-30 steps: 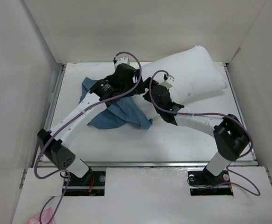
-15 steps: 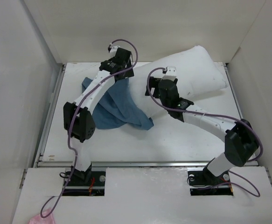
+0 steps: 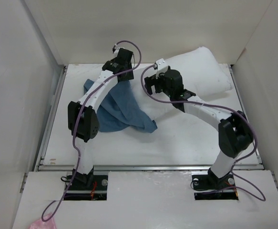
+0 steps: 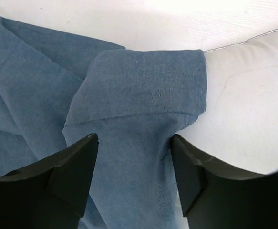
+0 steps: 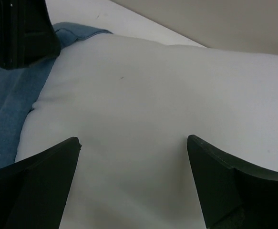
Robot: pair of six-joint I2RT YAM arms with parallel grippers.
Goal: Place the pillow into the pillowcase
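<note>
While your right pincer (image 5: 134, 176) is hovering wide open, empty, over the pillow (image 5: 139, 95), your left pincer (image 4: 134, 176) is half-closing around the pillowcase (image 4: 143, 81) hem, probably to lift its mouth.

White table (image 3: 186, 138) under blue pillowcase (image 3: 124, 112) and white pillow (image 3: 205, 71).

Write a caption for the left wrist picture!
Left gripper poised over a folded edge of the blue pillowcase, white pillow alongside.

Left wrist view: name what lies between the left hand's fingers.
A fold of the blue pillowcase fills the gap between the fingers of the left hand, shown in the left wrist view.
</note>
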